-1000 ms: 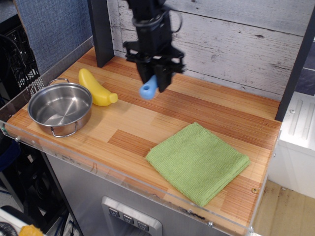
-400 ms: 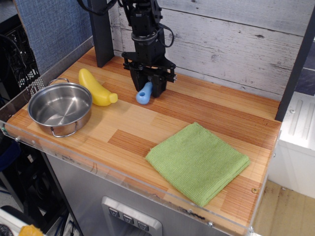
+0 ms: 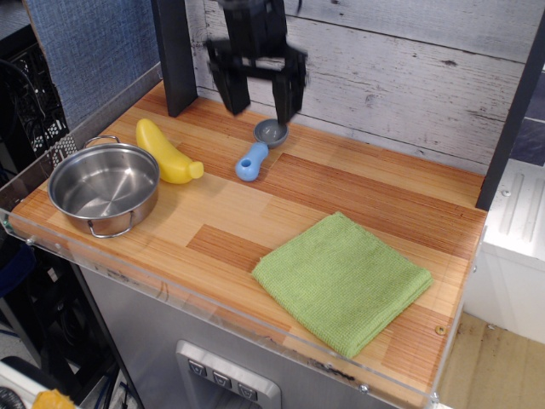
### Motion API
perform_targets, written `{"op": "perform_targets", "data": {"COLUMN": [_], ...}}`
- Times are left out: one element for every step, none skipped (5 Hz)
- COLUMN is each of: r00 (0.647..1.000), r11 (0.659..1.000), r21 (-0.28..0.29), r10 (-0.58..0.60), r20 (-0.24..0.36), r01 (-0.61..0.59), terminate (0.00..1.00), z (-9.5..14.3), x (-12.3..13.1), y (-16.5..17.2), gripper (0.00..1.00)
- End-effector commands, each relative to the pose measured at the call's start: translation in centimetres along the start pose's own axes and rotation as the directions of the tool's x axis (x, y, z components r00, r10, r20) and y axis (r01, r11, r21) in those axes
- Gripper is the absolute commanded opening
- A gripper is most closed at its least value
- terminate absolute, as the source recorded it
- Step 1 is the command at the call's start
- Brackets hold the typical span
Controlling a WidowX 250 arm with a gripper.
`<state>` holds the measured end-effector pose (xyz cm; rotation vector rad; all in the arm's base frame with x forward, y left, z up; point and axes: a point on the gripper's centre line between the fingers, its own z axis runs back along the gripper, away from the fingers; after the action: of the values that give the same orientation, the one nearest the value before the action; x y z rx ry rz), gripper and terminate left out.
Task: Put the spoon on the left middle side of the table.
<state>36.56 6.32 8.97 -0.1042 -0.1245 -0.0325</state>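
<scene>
The spoon (image 3: 258,148) is seen lying flat on the table (image 3: 358,192), toward the back, its grey bowl pointed at the plank wall (image 3: 400,68) and its blue handle angled down toward the front left. No contact with it is made by the gripper (image 3: 259,100), which is held above it with its two dark fingers (image 3: 235,85) spread wide apart and nothing between them; the bowl is seen just under the right-hand finger in the picture. The fingers appear slightly blurred.

Just left of the handle, a yellow banana (image 3: 166,152) is laid on the wood, close to the spoon but not touching it. Further left, a steel pot (image 3: 104,185) is set near the front corner, and the banana's end is tucked right beside its rim. A green cloth (image 3: 341,281) is spread folded on the front right part of the table, well apart from the spoon. A dark post (image 3: 174,55) is seen at the back left.
</scene>
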Motion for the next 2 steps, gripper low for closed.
{"op": "perform_targets", "data": {"r00": [0.997, 0.995], "r11": [0.998, 0.994], "r21": [0.062, 0.078], "r10": [-0.036, -0.077], "r20": [0.071, 0.059], "r01": [0.032, 0.072], "terminate": [0.00, 0.00], "z": [6.4, 7.5], "x": [-1.1, -1.7], "y": [-0.9, -1.0], "gripper": [1.00, 1.00]}}
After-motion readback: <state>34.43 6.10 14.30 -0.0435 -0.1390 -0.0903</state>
